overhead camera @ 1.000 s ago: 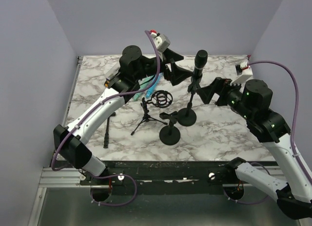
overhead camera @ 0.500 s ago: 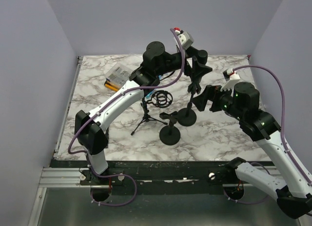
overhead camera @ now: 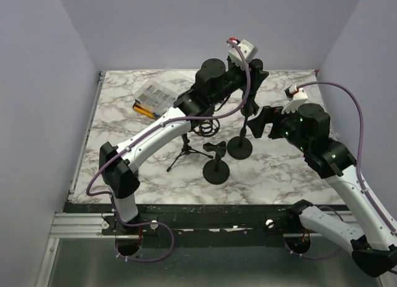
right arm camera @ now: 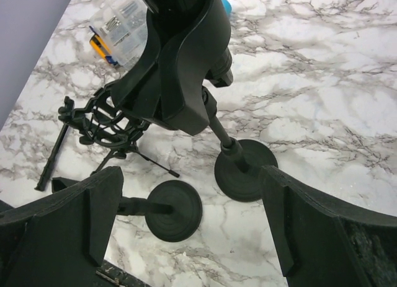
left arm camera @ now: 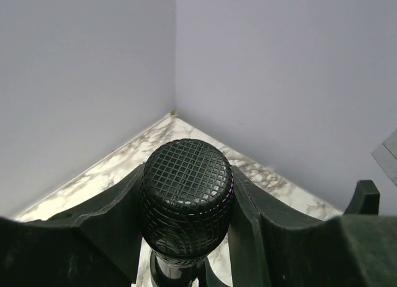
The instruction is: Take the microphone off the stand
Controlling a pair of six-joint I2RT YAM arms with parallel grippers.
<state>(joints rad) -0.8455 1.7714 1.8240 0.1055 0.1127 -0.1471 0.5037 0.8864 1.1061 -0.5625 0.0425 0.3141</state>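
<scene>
1. Our left pincer [left arm camera: 186, 203] is closed on the microphone [left arm camera: 186, 175]. Its two fingers [left arm camera: 111, 228] press the meshed head from both sides.
2. The microphone stands upright on top of the stand [overhead camera: 246, 116]. The stand's round base [overhead camera: 239, 148] rests near the middle of the tabletop [overhead camera: 291, 172], a little toward the right edge.
3. From above, the left pincer covers most of the microphone, so we see little of it there.
4. Our right pincer [overhead camera: 263, 121] is spread wide and holds nothing. It hovers just beside the stand's pole, on the side toward the right edge.
5. A shorter second stand [overhead camera: 216, 172] with its own round foot sits just beside the first, nearer the near edge.
6. A small tripod [overhead camera: 185, 152] carrying a ring-shaped shock mount [overhead camera: 205, 123] stands next to both, toward the left edge.
7. A clear plastic box [overhead camera: 155, 96] lies near the far-left corner, well apart from the stands.
</scene>
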